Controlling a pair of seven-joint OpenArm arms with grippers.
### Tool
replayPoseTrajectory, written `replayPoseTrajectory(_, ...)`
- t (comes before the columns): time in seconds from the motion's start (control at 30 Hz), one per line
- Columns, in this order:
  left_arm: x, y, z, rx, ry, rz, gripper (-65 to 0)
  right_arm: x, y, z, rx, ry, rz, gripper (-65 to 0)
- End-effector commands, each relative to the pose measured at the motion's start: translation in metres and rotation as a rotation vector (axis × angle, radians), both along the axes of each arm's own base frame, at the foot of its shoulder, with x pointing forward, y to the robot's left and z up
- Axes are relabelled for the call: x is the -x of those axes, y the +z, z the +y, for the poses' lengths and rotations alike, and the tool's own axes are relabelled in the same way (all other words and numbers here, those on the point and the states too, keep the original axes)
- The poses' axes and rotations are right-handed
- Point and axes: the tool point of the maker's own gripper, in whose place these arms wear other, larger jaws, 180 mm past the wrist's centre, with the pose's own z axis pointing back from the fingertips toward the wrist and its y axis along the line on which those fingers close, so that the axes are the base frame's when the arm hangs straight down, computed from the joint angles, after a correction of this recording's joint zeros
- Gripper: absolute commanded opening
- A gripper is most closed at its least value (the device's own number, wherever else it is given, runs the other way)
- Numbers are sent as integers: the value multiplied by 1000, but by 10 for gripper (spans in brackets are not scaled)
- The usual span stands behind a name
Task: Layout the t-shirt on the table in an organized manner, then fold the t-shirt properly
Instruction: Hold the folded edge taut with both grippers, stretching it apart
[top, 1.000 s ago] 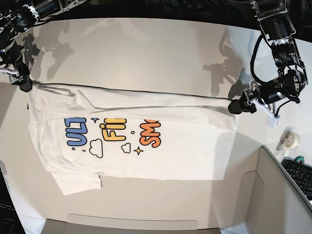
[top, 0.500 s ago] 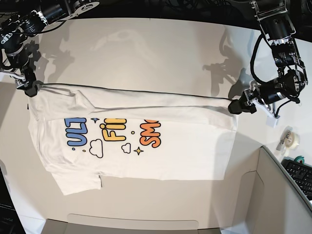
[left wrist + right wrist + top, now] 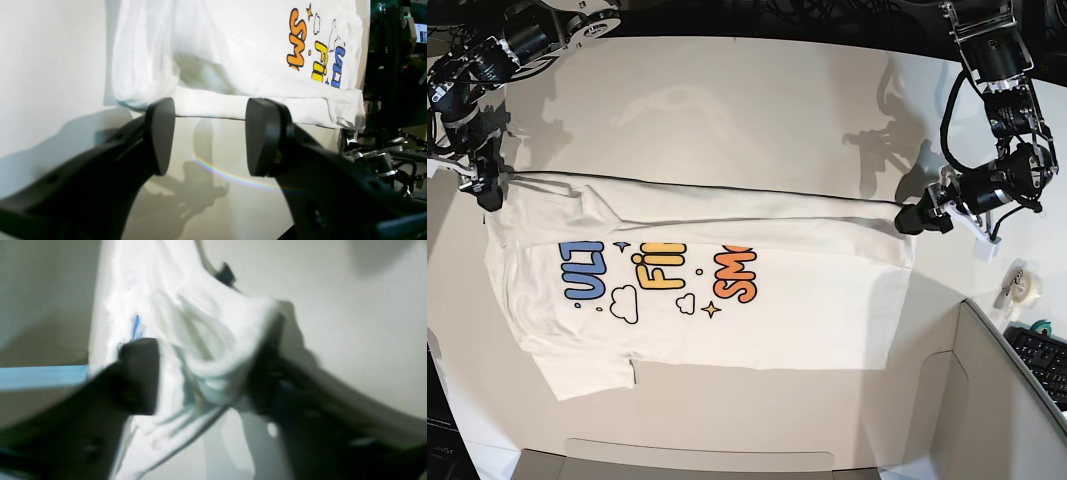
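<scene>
1. Lying spread across the off-white bench (image 3: 727, 90), the white t-shirt (image 3: 757, 300) rested flat with its blue, yellow and orange print (image 3: 659, 275) facing up, a folded band of cloth running along its far edge.
2. The left hand (image 3: 209, 136) sat at the shirt's far corner on the base view's right, its two black fingers (image 3: 161, 133) standing wide apart with the shirt's edge and bare bench between them.
3. From the left wrist camera, the shirt's folded edge showed between those fingertips, apart from them; nothing was held.
4. The right hand (image 3: 485, 190) hung at the opposite far corner, on the base view's left, right at the end of the folded band.
5. From the blurred right wrist view, bunched white cloth (image 3: 213, 373) filled the gap between that hand's fingers (image 3: 140, 373), which stood fairly far apart; whether they pinched the fabric could not be told.
6. A small black tag (image 3: 226, 273) showed at the shirt's edge beyond the right hand.
7. A grey cardboard box (image 3: 987, 400) stood near the shirt's lower right side in the base view.
</scene>
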Motion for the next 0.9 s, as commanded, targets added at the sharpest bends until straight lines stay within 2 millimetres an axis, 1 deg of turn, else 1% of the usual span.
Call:
replayPoseTrajectory(0.0, -9, 16, 7, -5, 5, -48, -320, 2, -2, 0, -2, 7, 27, -408)
replayPoseTrajectory(0.03, -9, 17, 7, -7, 8, -50, -320, 1, -1, -1, 1, 4, 24, -473)
replayPoseTrajectory(0.1, -10, 20, 16, -25, 13, -53, -320, 2, -2, -1, 1, 3, 27, -618)
replayPoseTrajectory(0.13, -11, 21, 19, -32, 17, -56, -320, 2, -2, -1, 1, 3, 27, -650)
replayPoseTrajectory(0.17, -12, 23, 22, -31, 32, -66, -320, 2, -3, 0, 0, 7, 30, -650)
replayPoseTrajectory(0.27, -14, 31, 44, -31, 107, -98, -320, 4, -3, -1, 1, 6, 33, -650)
replayPoseTrajectory(0.37, -12, 27, 57, -8, 157, -83, -318, 4, -4, -1, 1, 6, 34, -650)
replayPoseTrajectory(0.4, -9, 21, 59, 5, 166, -63, -318, 4, -3, -2, 4, 6, 34, -650)
replayPoseTrajectory(0.5, -2, -3, 62, 50, 191, 15, -311, 5, -2, -5, 11, 6, 35, -650)
replayPoseTrajectory(0.57, 3, -15, 63, 73, 206, 52, -302, 5, -2, -5, 11, 6, 35, -650)
replayPoseTrajectory(0.63, 6, -22, 62, 90, 213, 73, -298, 5, -2, -5, 11, 6, 35, -650)
replayPoseTrajectory(0.8, 4, -23, 59, 105, 215, 74, -298, 5, -2, -5, 10, 6, 35, -650)
replayPoseTrajectory(0.87, -5, -16, 56, 115, 213, 51, -298, 5, -2, -5, 10, 6, 35, -650)
